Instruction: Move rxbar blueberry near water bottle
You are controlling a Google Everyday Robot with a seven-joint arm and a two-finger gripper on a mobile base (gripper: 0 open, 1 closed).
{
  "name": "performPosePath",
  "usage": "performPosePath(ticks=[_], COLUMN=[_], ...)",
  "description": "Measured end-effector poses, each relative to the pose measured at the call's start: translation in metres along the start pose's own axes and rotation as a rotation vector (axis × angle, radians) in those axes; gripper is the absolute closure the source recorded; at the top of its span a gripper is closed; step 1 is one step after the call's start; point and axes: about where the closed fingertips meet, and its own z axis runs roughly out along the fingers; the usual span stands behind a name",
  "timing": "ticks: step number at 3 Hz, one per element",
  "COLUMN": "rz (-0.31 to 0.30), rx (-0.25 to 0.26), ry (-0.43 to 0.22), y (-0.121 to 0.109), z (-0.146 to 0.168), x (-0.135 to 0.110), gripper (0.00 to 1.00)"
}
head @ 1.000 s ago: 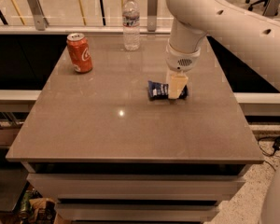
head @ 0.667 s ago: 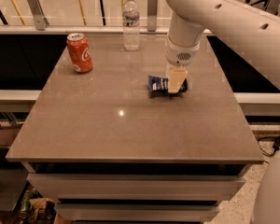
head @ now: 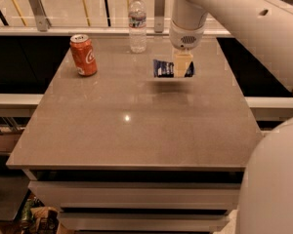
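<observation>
The rxbar blueberry [head: 163,68], a small dark blue wrapper with white lettering, hangs level above the grey table [head: 127,130], with its shadow on the surface below. My gripper [head: 182,67] is shut on the bar's right half, coming down from the white arm at the upper right. The water bottle [head: 137,23], clear with a white cap and a pale label, stands upright at the table's far edge, up and to the left of the bar.
An orange-red soda can [head: 83,55] stands upright at the table's far left. A railing with metal posts [head: 159,4] runs behind the table. The white arm [head: 244,23] crosses the upper right and its base fills the lower right corner.
The gripper has lifted the bar off the table and carried it toward the far edge, closer to the water bottle.
</observation>
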Motion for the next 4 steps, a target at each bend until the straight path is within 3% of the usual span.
performPosePath(ticks=[2, 4], rz=[-0.041, -0.09], rx=[0.11, 0.244], ry=[-0.006, -0.074], y=[-0.056, -0.1], z=[-0.008, -0.005], x=[-0.007, -0.011], gripper=[1.0, 1.0])
